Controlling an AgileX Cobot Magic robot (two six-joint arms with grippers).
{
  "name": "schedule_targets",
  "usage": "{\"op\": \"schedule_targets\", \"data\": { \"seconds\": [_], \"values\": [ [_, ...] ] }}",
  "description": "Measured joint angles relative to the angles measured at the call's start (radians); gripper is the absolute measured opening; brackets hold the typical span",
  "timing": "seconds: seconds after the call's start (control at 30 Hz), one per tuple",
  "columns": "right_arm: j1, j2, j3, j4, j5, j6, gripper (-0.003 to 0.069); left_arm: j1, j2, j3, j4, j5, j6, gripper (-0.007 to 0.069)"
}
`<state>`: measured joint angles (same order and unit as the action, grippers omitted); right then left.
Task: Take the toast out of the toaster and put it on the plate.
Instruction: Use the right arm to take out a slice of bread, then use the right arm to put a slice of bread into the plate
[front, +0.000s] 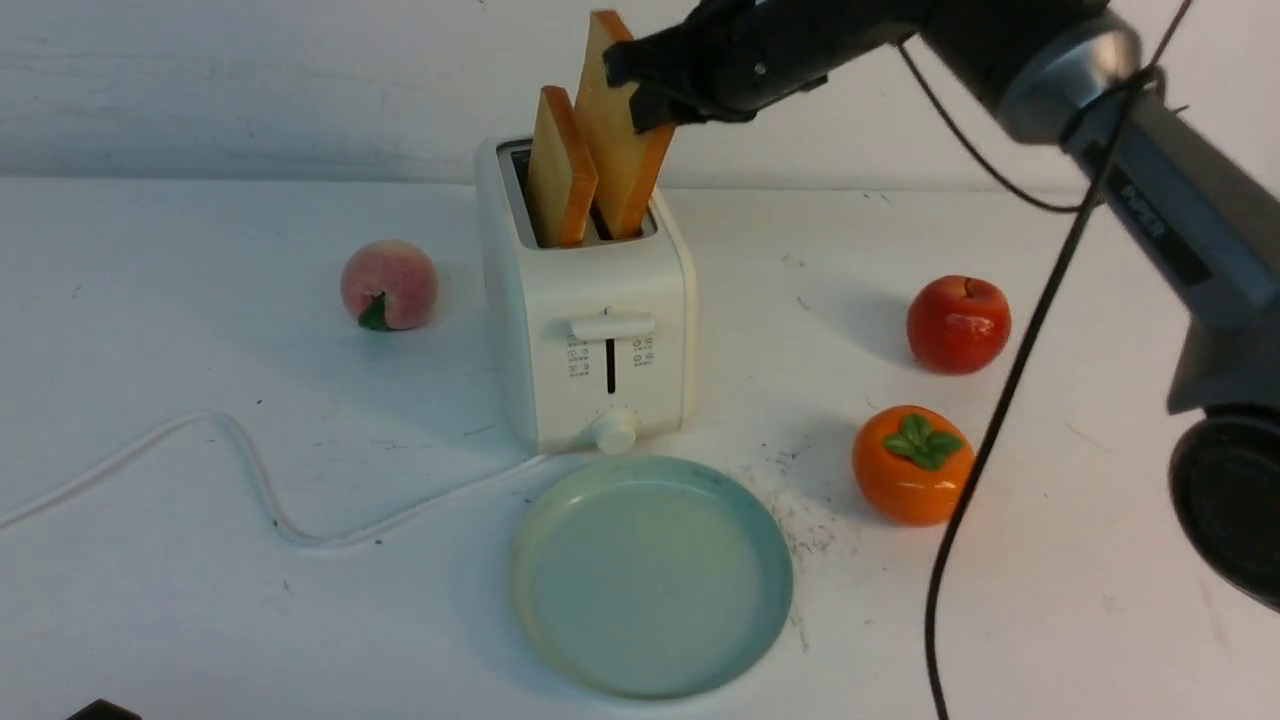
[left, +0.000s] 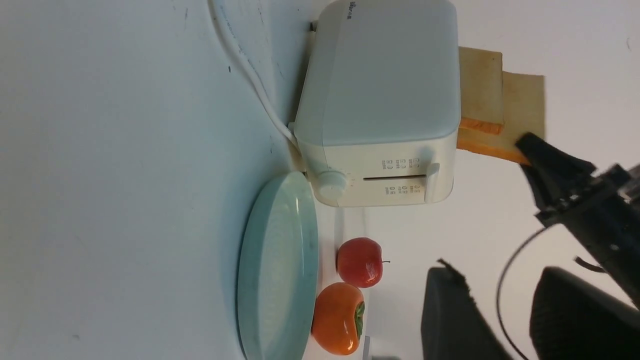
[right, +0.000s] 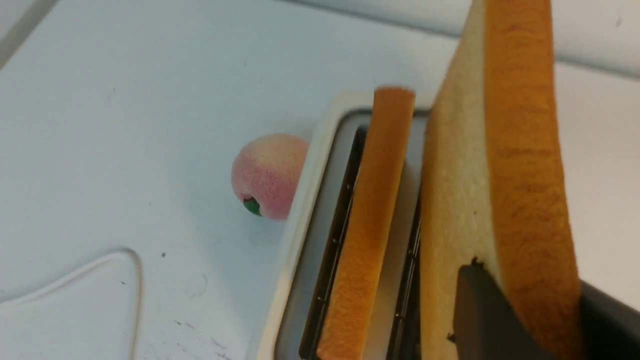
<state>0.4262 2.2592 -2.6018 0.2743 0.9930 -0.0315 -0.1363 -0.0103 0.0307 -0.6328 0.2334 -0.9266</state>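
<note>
My right gripper clamps the taller, golden-crusted toast slice — left fingers apart, empty. White toaster's icons — too small to read

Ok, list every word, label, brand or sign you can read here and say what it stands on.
Nothing reads cleanly.
right arm: pale lettering on a dark link, possibly "PIPER", but blurred.
toaster, front: small icons with tiny captions on both sides of the lever slot, too small to read.
toaster, side panel: a small blue mark in the left wrist view, too small to read.
</note>
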Motion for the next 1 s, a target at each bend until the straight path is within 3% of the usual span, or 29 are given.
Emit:
{"op": "schedule_targets", "data": {
  "seconds": [0.07, 0.23, 0.33, 0.57, 0.73, 0.77, 0.83, 0.87, 1.0],
  "values": [
    [0.000, -0.041, 0.000, -0.027, 0.017, 0.000, 0.0113, 0.000, 0.000, 0.000, 0.000, 0.000, 0.000, 0.0237],
    [-0.001, -0.270, -0.007, -0.120, 0.248, 0.000, 0.0113, 0.000, 0.000, 0.000, 0.000, 0.000, 0.000, 0.0237],
    [-0.001, -0.377, 0.034, -0.169, 0.272, 0.000, 0.0113, 0.000, 0.000, 0.000, 0.005, 0.002, 0.002, 0.0237],
    [-0.001, -0.637, 0.505, -0.171, 0.273, 0.020, 0.0113, 0.000, 0.000, 0.000, 0.020, 0.005, 0.048, 0.0237],
    [-0.002, -0.776, 1.110, 0.077, 0.198, -0.065, 0.0113, 0.000, 0.000, 0.000, 0.022, 0.005, 0.053, 0.0237],
    [-0.002, -0.779, 1.127, 0.091, 0.176, -0.081, 0.0113, 0.000, 0.000, 0.000, 0.023, 0.005, 0.053, 0.0237],
    [-0.002, -0.779, 1.329, 0.295, 0.006, -0.208, 0.0113, 0.000, 0.000, 0.000, 0.022, 0.005, 0.053, 0.0237],
    [-0.002, -0.778, 1.329, 0.295, -0.006, -0.218, 0.0113, 0.000, 0.000, 0.000, 0.022, 0.005, 0.053, 0.0237],
    [-0.002, -0.728, 1.459, 0.588, -0.183, -0.421, 0.0113, 0.000, 0.000, 0.000, 0.022, 0.005, 0.053, 0.0237]
  ]
}}
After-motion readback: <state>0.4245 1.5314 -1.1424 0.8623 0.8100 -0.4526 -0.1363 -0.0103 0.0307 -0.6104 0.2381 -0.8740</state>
